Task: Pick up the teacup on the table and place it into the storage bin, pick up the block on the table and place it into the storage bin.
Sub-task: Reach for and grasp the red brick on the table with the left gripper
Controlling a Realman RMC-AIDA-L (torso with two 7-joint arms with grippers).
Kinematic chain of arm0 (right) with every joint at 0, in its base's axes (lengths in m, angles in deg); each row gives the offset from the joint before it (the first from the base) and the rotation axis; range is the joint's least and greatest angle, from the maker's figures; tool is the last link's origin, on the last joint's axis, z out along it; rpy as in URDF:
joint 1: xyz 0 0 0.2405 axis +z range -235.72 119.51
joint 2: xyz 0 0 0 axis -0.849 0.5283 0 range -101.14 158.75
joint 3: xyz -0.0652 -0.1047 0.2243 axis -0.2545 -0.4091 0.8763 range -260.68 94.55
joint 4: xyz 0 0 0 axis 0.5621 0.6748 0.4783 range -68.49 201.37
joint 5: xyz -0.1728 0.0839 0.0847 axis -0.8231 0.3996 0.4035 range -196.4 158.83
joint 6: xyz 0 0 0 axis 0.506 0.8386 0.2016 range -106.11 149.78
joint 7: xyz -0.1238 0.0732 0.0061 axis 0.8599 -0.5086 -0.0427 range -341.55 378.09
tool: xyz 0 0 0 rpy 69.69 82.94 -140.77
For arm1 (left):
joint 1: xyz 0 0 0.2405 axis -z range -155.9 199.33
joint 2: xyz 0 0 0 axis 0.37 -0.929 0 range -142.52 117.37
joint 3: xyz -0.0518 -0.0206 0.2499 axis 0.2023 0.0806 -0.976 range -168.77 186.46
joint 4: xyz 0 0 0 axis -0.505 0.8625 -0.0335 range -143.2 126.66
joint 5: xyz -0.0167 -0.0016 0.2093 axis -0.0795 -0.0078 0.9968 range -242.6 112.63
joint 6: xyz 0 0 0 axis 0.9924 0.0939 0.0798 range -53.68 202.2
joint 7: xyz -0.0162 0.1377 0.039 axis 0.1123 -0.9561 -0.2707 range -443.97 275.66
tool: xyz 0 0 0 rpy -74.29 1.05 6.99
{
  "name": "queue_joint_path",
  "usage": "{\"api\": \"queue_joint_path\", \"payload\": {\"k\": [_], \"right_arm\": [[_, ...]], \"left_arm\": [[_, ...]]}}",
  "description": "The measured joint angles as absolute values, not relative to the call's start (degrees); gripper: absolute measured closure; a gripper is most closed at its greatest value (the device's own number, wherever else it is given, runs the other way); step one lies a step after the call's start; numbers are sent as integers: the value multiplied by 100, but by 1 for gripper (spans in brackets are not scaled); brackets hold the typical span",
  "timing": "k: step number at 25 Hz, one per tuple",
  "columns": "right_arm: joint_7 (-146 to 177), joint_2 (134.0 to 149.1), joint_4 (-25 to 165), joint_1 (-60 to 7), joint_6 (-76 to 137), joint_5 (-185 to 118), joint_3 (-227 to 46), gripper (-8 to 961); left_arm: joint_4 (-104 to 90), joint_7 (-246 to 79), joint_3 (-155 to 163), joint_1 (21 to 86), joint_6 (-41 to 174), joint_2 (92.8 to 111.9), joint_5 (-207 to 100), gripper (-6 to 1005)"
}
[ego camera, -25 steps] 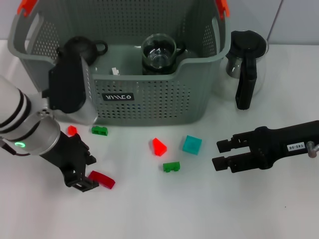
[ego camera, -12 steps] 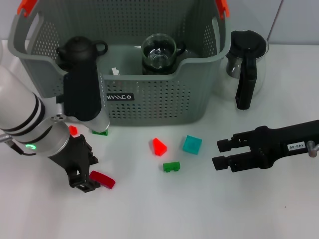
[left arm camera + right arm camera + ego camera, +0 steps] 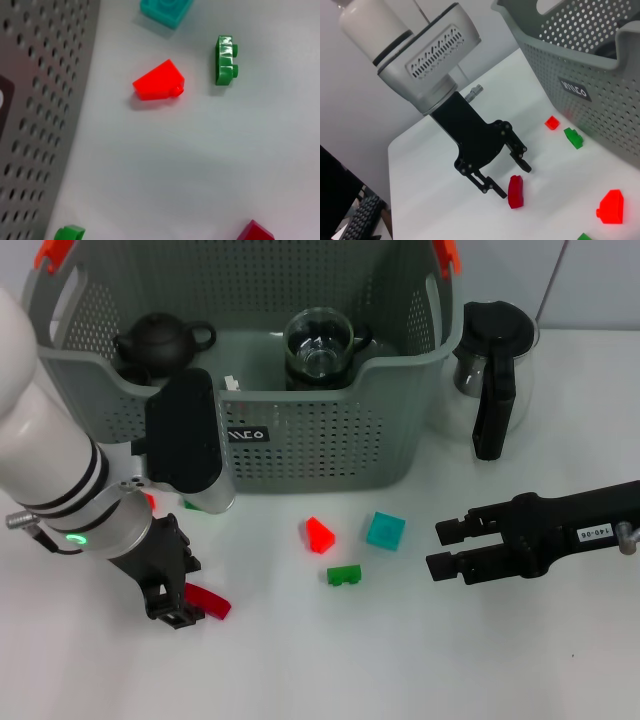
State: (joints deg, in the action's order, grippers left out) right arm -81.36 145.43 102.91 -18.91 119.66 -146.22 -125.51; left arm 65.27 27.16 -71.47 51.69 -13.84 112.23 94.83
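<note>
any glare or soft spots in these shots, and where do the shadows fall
Head view: even light, reflections on the glass cup in the storage bin. Left wrist view: glossy highlights on the green block; soft shadow beside the red block. Right wrist view: the keyboard at the corner is dim and blurred; the left gripper is sharp.

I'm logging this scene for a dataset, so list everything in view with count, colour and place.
storage bin: one, grey with orange handle clips, back of the white table.
teapot: one, black, inside the bin, left.
glass cup: one, clear, inside the bin, middle.
glass pitcher: one, clear with black handle, right of the bin.
red blocks: three; dark red by the left tool, wedge mid-table, small one near the bin.
green blocks: two; one mid-table, one by the bin front.
teal block: one, mid-table.
left tool: black, open beside the dark red block.
right tool: black, open, right.
</note>
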Motion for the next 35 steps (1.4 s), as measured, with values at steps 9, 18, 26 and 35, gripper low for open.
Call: {"api": "queue_joint_path", "payload": {"k": [9, 18, 26, 35], "right_arm": [[-8140, 14543, 10291, -1898, 11966, -14630, -12551, 241], [-8140, 14543, 10292, -1938, 11966, -14635, -12551, 241], [-8140, 14543, 10292, -1962, 11966, -14633, -12551, 241], [-8140, 14543, 10292, -1960, 11966, -14633, -12551, 241]], "left_arm": [[6520, 2906, -7240, 5226, -1345, 11223, 9422, 423], [6329, 3349, -7327, 5343, -992, 11207, 9437, 422], [6253, 3485, -7280, 5398, -975, 11197, 9427, 423], [6218, 3582, -7281, 5390, -1054, 11196, 9424, 422]]}}
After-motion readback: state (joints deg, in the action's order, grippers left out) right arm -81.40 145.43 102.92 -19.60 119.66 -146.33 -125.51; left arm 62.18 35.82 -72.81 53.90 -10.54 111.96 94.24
